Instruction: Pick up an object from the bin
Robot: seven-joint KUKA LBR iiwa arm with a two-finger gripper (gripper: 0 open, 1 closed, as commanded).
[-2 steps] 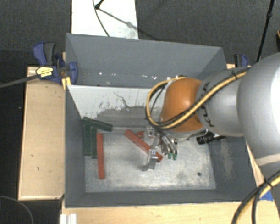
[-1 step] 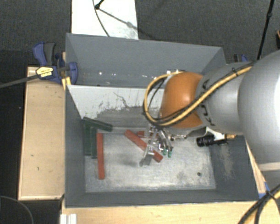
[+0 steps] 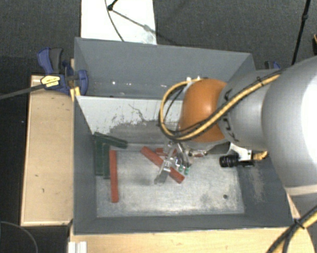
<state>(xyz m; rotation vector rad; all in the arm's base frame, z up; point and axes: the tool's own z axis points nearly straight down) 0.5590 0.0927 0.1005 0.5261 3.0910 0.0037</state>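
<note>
Found the gripper (image 3: 170, 169) low in the grey bin (image 3: 150, 66), near the middle of the floor, under the arm's orange cover (image 3: 200, 106). Could not tell how far open, nor whether anything gripped, with too much hidden behind wrist and cables. Noted two red pieces at that spot: a slanted red bar (image 3: 152, 155) running beneath the gripper, and another red piece behind the gripper, toward the top of the view. Took one of these for the likely target, without being able to say which. Saw a long red stick (image 3: 114, 178) lying along the left side of the floor, with dark green blocks (image 3: 101, 159) beside it near the left wall, all well apart from the gripper. Judged the step in hand to be settling onto one piece and closing. Judged it best done by centring over one piece only, across the narrow side and not along the length; by going down close to the floor before closing, given such low, flat bars; by keeping clear of the neighbouring red piece, so as not to pinch both or knock one away; and by lifting straight up, with a check for slipping. Reckoned a skewed grip on a bar's end the main risk, likely to tip out on the way up.
</note>
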